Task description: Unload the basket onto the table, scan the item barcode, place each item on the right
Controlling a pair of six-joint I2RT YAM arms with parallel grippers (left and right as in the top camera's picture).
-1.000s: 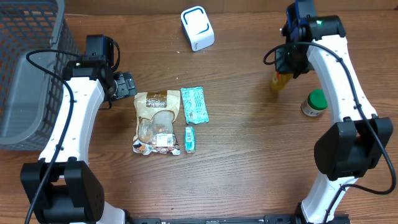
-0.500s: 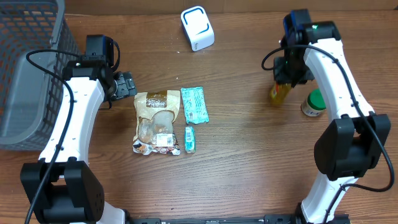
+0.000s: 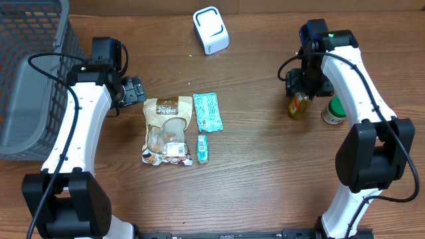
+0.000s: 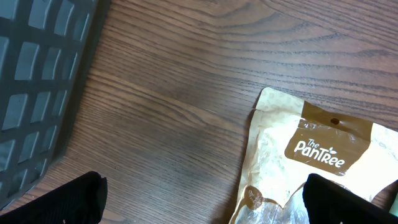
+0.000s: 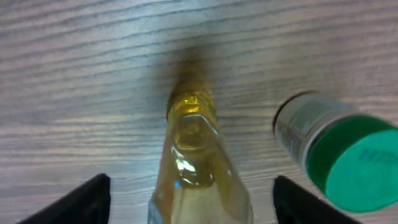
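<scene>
There is 1 wooden table, 1 grey lattice basket, 1 white scanner, 1 tan snack pouch, 2 teal packets (1 larger packet and 1 smaller packet), 1 yellow bottle and 1 green-lidded jar; there are also 2 white robot arms, 1 left arm and 1 right arm

left tool — jaws wide apart, arm stretched forward | right tool — jaws apart, pointing down
</scene>
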